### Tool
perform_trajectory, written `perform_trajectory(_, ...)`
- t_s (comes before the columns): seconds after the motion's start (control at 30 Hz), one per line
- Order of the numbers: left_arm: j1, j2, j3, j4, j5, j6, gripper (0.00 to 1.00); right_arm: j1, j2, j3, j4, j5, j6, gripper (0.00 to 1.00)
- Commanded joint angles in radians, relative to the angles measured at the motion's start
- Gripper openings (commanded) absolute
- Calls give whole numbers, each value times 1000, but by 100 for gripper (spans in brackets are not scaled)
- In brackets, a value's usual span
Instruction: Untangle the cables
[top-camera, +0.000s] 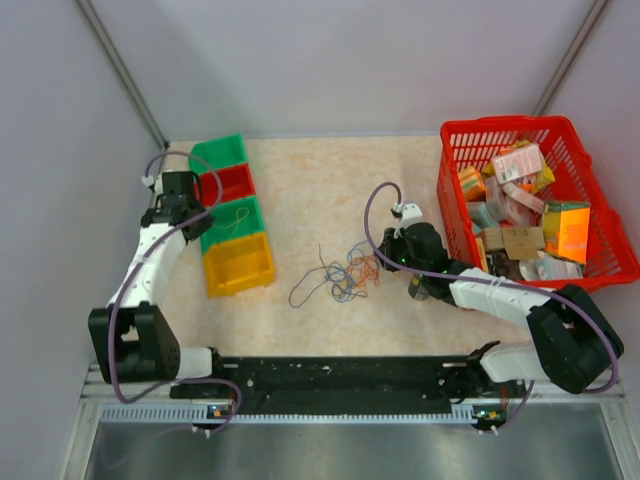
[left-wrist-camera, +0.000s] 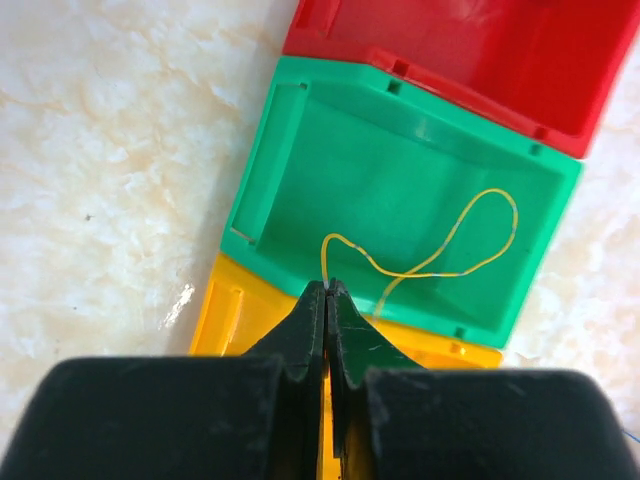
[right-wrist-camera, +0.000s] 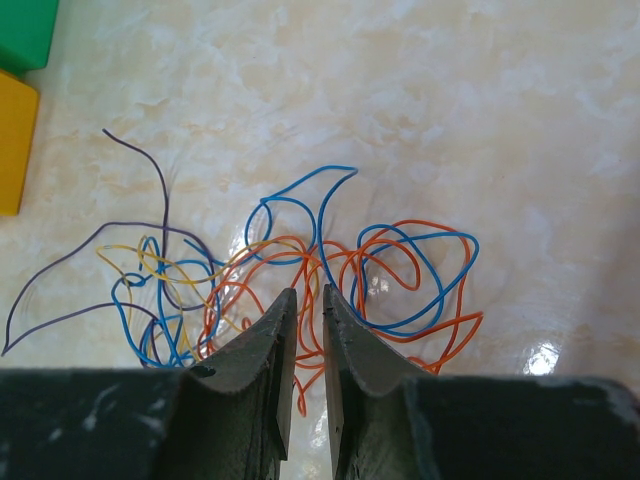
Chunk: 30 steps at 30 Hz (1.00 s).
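Note:
The cables (top-camera: 345, 272) lie as a loose tangle of thin blue, orange, purple and yellowish wires on the table's middle (right-wrist-camera: 400, 270). My right gripper (right-wrist-camera: 309, 290) hovers just above the orange strands, jaws a narrow gap apart with nothing pinched; it sits at the tangle's right side (top-camera: 385, 250). One yellowish cable (left-wrist-camera: 440, 255) lies looped inside a green bin (left-wrist-camera: 270, 150). My left gripper (left-wrist-camera: 326, 284) is shut over the green and yellow bins' shared wall (top-camera: 185, 205). One end of that cable runs straight to the tips; I cannot tell whether it is pinched.
Four small bins stand in a row at the left: green (top-camera: 220, 152), red (top-camera: 230, 183), green (top-camera: 232, 215) and yellow (top-camera: 238, 262). A red basket (top-camera: 450, 180) full of packets stands at the right, close behind the right arm.

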Motion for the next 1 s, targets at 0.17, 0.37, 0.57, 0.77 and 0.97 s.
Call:
perform_trajectory(0.17, -2, -334, -29, -114, -11, 63, 0, -8, -1, 28, 36, -7, 5, 17)
perform_trajectory(0.37, -4, -472, -139, -192, 48, 42, 0, -8, 22, 32, 42, -18, 12, 16)
perform_trajectory(0.57, -17, -394, -178, -250, 105, 76, 0, -8, 31, 32, 39, -16, 14, 16)
perform_trajectory(0.77, -114, -283, -151, -257, 9, 123, 0, -7, 22, 31, 36, -9, 12, 16)
perform_trajectory(0.97, -276, -87, -40, -277, -229, 166, 0, -8, 14, 32, 31, -10, 9, 16)
